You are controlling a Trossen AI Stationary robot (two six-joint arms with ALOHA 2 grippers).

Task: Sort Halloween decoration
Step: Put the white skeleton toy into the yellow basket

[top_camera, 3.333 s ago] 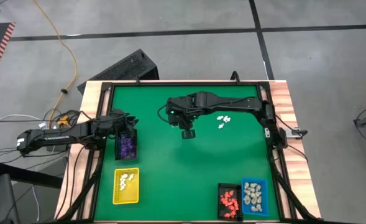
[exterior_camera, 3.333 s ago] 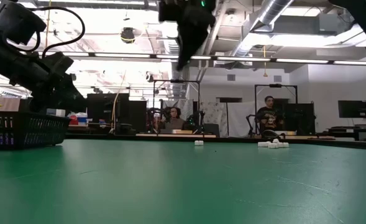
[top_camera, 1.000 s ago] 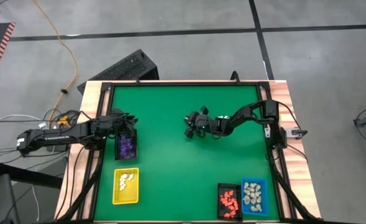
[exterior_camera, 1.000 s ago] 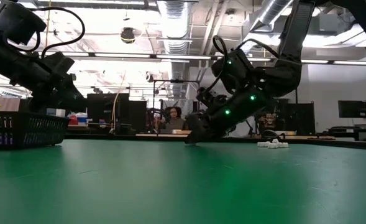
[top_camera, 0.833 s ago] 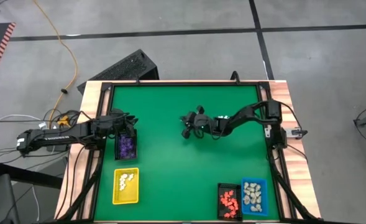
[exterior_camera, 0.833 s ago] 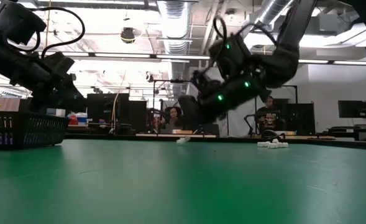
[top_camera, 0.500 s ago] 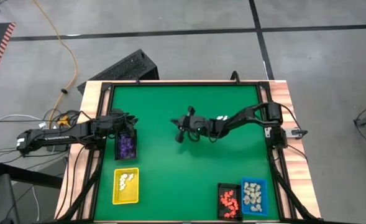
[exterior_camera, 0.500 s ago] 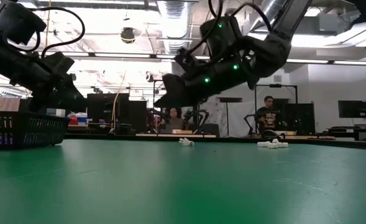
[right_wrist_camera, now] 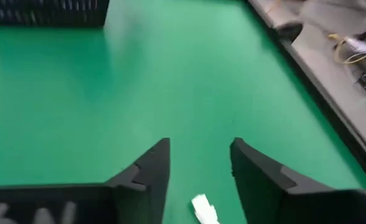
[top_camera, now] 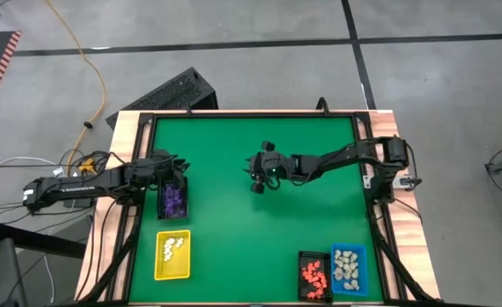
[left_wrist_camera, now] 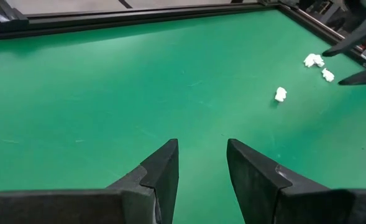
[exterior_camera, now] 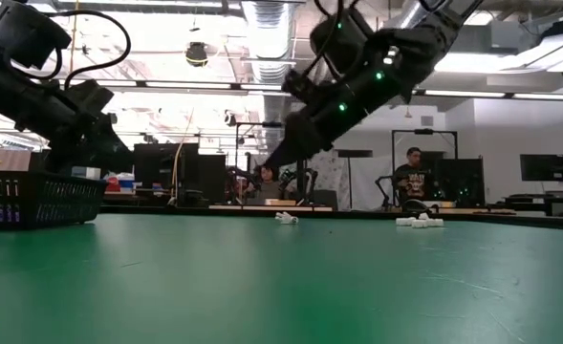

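Observation:
Of the Halloween decoration, one small white figurine [exterior_camera: 284,218] lies alone on the green mat, and a small white cluster [exterior_camera: 421,222] lies farther to the right. My right gripper [exterior_camera: 270,164] hangs open above the lone figurine [right_wrist_camera: 202,208], clear of it, near the table's middle [top_camera: 256,182]. My left gripper [left_wrist_camera: 201,146] stands open with nothing between its fingers, at the left edge over the black tray of purple pieces [top_camera: 174,200].
A yellow tray [top_camera: 172,256] with white pieces sits near the front left. A black tray [top_camera: 314,275] of orange-red pieces and a blue tray [top_camera: 348,266] of beige ones sit at the front right. A black frame [top_camera: 251,115] rims the mat.
My right gripper has risen from the mat, where its fingertips stood on the lone white figurine, and has rolled at the wrist. The figurine lies uncovered on the mat, slightly left of where it lay before.

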